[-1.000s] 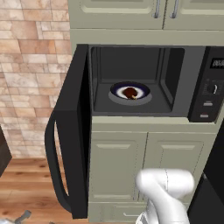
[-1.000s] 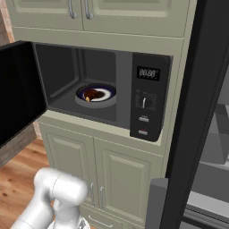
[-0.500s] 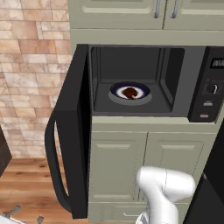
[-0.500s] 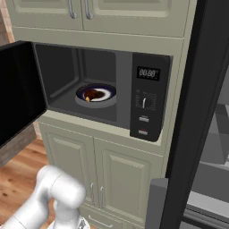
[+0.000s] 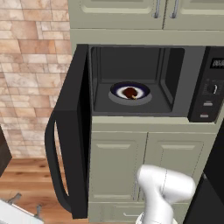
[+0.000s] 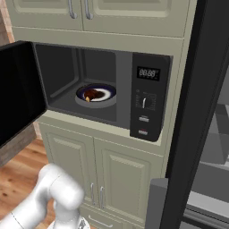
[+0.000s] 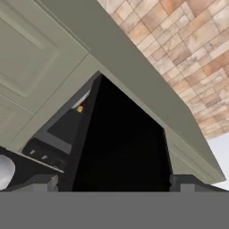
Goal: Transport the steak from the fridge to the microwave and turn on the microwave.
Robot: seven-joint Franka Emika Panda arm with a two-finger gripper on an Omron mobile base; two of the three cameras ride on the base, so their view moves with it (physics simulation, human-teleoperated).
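Note:
The steak (image 5: 129, 92) (image 6: 91, 94), a small dark brown lump, lies on a blue-rimmed white plate (image 5: 142, 90) (image 6: 108, 93) inside the microwave (image 5: 131, 65) (image 6: 89, 67). The microwave's black door (image 5: 76, 131) (image 6: 18, 89) stands swung wide open to the left. Its control panel (image 5: 211, 87) (image 6: 148, 96) with display, knob and buttons sits on the right. The fridge (image 6: 190, 112) stands open at the right, with grey shelves inside. My gripper (image 7: 115, 183) is open, low down, and looks up at the underside of the open door (image 7: 120, 143). Nothing is between its fingertips (image 7: 42, 182).
Pale green cabinet doors (image 5: 118, 166) (image 6: 103, 174) sit below the microwave and more cabinets (image 5: 157, 13) above it. A brick wall (image 5: 30, 74) and wooden floor (image 5: 26, 183) are to the left. The door's curved handle (image 5: 51, 168) sticks out toward me.
The arm's white elbow has shifted slightly. The steak, the plate and the microwave door stand as before, and the gripper stays open.

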